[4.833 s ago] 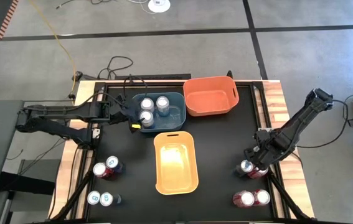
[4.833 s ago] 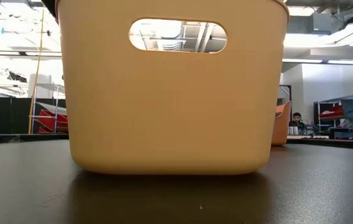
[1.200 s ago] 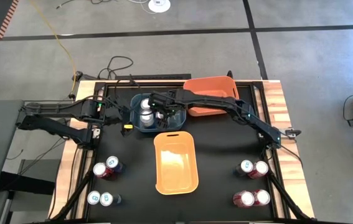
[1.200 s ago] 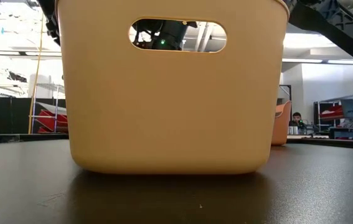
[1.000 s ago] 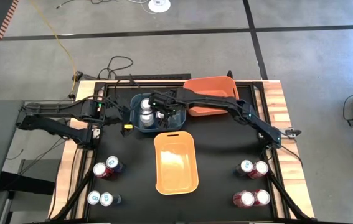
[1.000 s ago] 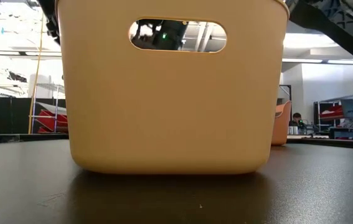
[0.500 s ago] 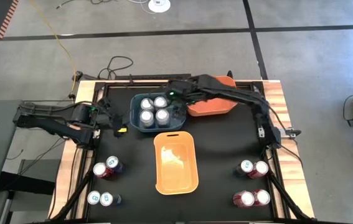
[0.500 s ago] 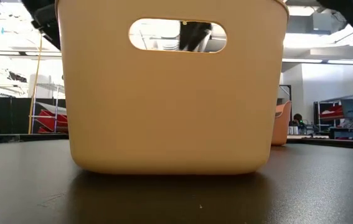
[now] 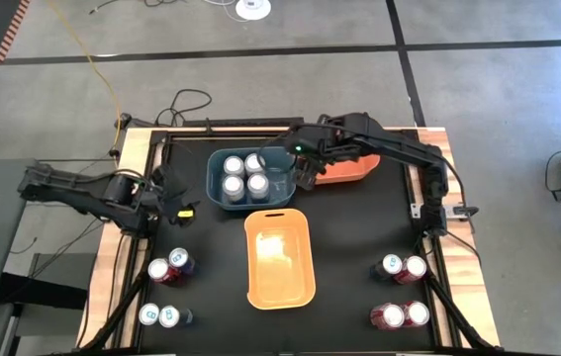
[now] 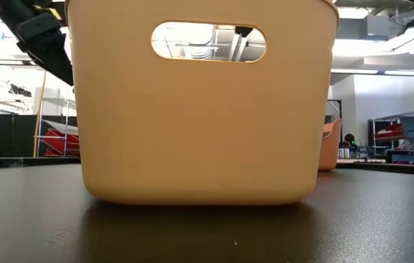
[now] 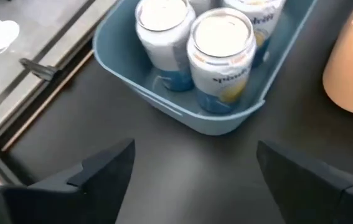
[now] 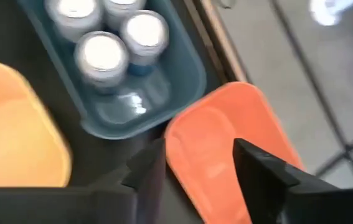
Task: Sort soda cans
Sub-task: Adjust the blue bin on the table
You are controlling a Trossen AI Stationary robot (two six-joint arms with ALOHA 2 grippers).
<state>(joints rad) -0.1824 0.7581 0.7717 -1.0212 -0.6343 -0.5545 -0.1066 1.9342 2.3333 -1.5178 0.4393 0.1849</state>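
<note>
Soda cans [image 9: 244,175]: high view, four in blue bin [image 9: 211,178], eight on table [image 9: 349,257] in four pairs. Left wrist view: left gripper [image 11: 192,171] wide, empty. Right wrist view: right gripper [image 12: 195,162] parted, empty, above orange bin [image 12: 226,143].

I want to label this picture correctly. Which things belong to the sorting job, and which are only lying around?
Belong to the job:
- four cans in the blue bin
- blue bin
- eight cans on the table
- yellow bin
- orange bin

Only lying around:
- yellow cable
- black cables on the floor
</note>
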